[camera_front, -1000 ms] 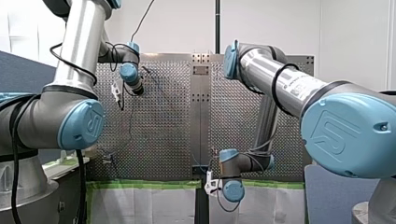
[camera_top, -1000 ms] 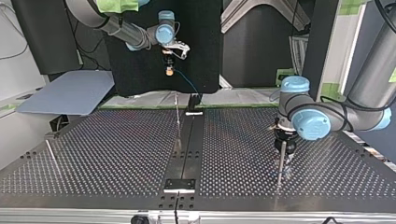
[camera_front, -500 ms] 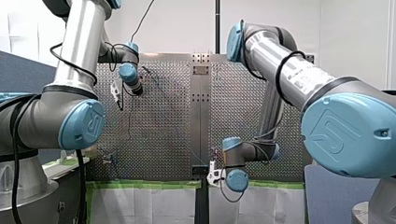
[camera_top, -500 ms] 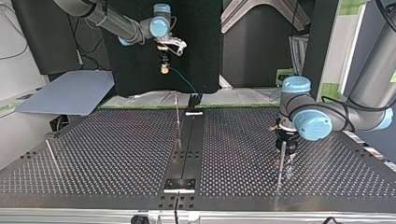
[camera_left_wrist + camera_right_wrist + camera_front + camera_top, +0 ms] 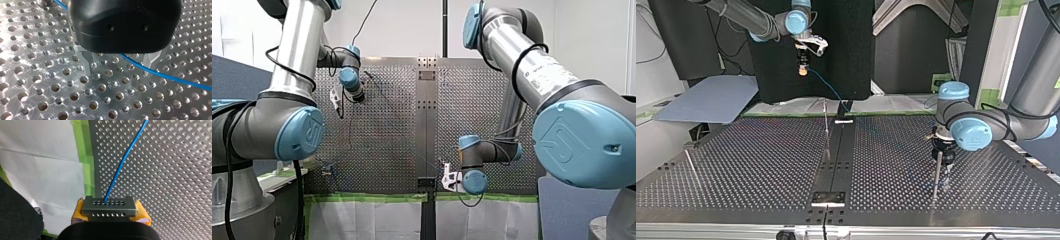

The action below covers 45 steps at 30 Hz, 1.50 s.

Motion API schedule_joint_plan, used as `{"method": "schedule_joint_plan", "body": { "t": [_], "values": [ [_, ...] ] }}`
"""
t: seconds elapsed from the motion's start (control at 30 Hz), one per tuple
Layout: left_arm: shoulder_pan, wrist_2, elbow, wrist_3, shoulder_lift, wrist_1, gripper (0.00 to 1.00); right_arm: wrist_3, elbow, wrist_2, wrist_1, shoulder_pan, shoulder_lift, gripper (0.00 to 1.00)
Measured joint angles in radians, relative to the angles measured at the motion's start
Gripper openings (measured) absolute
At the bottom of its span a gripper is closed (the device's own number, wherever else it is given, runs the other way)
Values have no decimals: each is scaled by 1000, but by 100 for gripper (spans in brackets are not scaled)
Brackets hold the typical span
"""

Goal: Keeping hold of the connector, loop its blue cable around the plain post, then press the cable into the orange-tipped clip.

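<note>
My right gripper (image 5: 109,210) is shut on a grey connector (image 5: 108,204), held between its yellow pads (image 5: 142,213). A blue cable (image 5: 125,157) leaves the connector and runs out over the perforated table. In the top view my right gripper (image 5: 803,67) hangs high beyond the table's far edge, and the cable (image 5: 828,89) slopes down to a black fixture (image 5: 844,107). My left gripper (image 5: 119,68) is open just above the plate, with the cable (image 5: 175,78) passing under its metal fingers (image 5: 87,65). In the top view it (image 5: 941,156) stands right beside a thin plain post (image 5: 936,176).
A second thin post (image 5: 826,127) rises near the middle rail (image 5: 836,165). A leaning rod (image 5: 691,167) stands at the top view's left edge. A grey board (image 5: 711,102) lies beyond the far left corner. Green tape (image 5: 86,157) lines the plate's edge.
My right arm has carried the connector higher and toward the top view's left, drawing the cable longer. My left arm has stayed by the post.
</note>
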Motion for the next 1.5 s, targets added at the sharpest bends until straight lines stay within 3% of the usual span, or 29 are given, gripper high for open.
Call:
{"method": "schedule_joint_plan", "body": {
  "t": [0.23,0.47,0.67,1.0,1.23,1.5],
  "values": [
    [-1,0,0,-3,0,-1,100,-43,13,-16,-33,-24,-69,0],
    [0,0,0,-7,1,1,100,-64,14,-37,-55,-34,-116,0],
    [0,0,0,-8,0,1,100,-69,14,-73,-105,-45,-75,0],
    [0,0,0,-14,0,-1,100,-73,14,-82,-167,-58,10,0],
    [8,1,-4,-67,1,-2,100,-74,14,-85,-171,-63,68,0],
    [45,51,-69,-147,1,48,100,-74,13,-86,-171,-64,77,0]
  ]
}}
